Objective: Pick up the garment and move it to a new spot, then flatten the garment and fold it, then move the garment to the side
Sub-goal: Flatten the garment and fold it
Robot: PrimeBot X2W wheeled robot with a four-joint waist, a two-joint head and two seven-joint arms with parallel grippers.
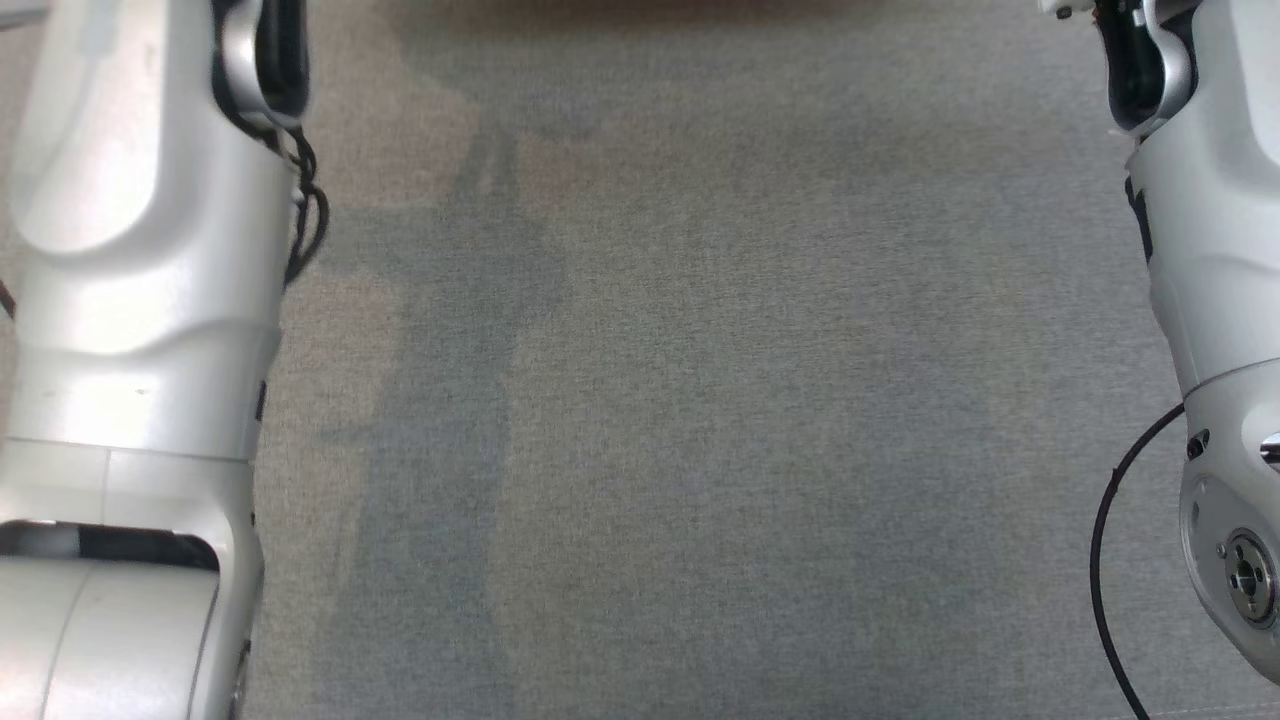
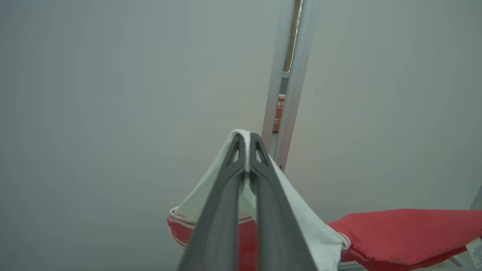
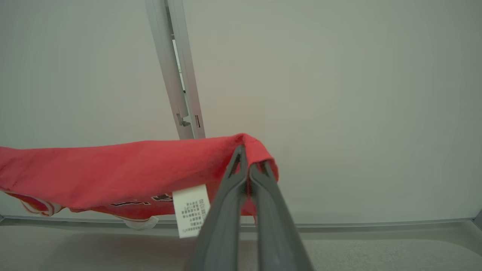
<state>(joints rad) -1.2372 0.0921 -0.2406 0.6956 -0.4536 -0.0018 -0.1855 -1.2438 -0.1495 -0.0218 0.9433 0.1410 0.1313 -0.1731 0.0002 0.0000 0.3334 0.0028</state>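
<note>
On my screens I list: one grey fabric surface [image 1: 700,420]; a pale wall [image 3: 339,94] behind the metal post [image 3: 180,75], which is my reference; two pale forearms [image 1: 140,300]. One garment [image 3: 113,173], red with white trim, hangs clear of the surface, strung across in front of the post's foot. The left gripper [image 2: 246,138], just beside the post, has its fingers pinching a white edge. The right gripper [image 3: 251,158], also just beside the post, pinches a red edge. One white care label [image 3: 192,210] dangles below the post.
</note>
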